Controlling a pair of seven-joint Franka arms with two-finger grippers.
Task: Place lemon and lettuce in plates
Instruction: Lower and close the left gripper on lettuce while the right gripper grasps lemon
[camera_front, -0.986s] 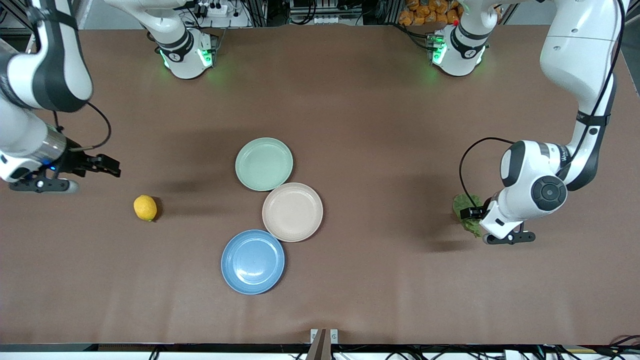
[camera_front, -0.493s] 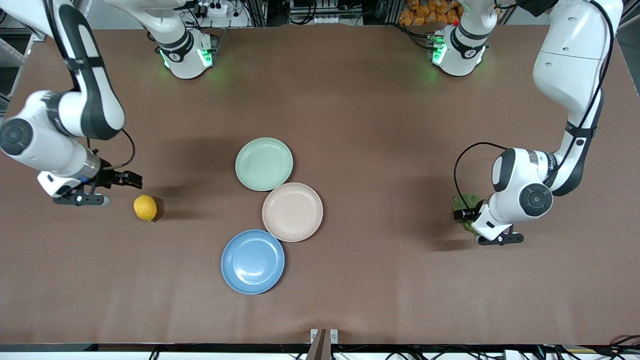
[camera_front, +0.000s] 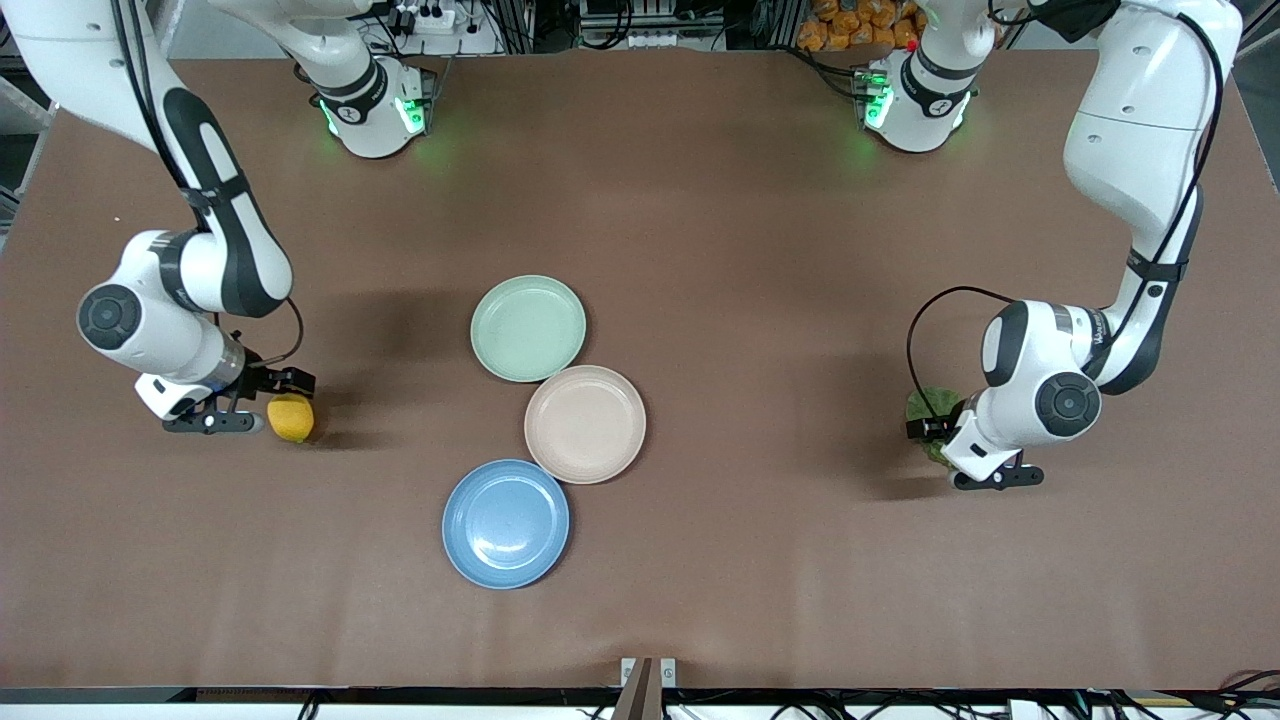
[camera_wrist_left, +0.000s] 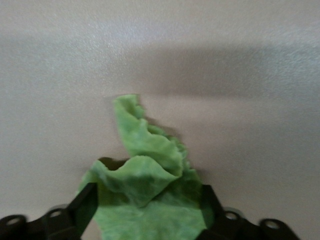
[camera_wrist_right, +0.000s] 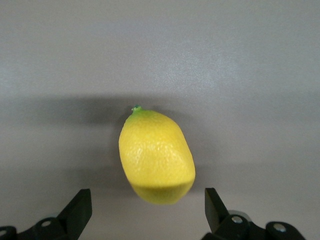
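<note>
At the counter's (camera_front: 700, 200) middle, three plates lie in a touching cluster: a pale green plate (camera_front: 528, 328) farthest from the front camera, a beige-pink plate (camera_front: 585, 424) below it in the front view, and a blue plate (camera_front: 506, 523) nearest the camera; all three are bare. Toward the right arm's end of the counter, the lemon (camera_front: 291, 417) rests on the bare surface, well apart from the plates. The right end effector (camera_front: 262, 398) is low beside it, fingers (camera_wrist_right: 77, 210) spread wide — in the right wrist view the lemon (camera_wrist_right: 156, 156) lies just ahead of the gap between them, and neither finger touches it. Toward the left arm's end of the counter, the lettuce (camera_front: 926, 412) lies on the surface, largely covered by the arm in the front view. The left end effector (camera_wrist_left: 147, 210) is down over it, its fingers (camera_wrist_left: 85, 205) apart with the crinkled leaf (camera_wrist_left: 145, 185) filling the space between them — both fingers lie at the leaf's edges, and whether they press it cannot be told.
</note>
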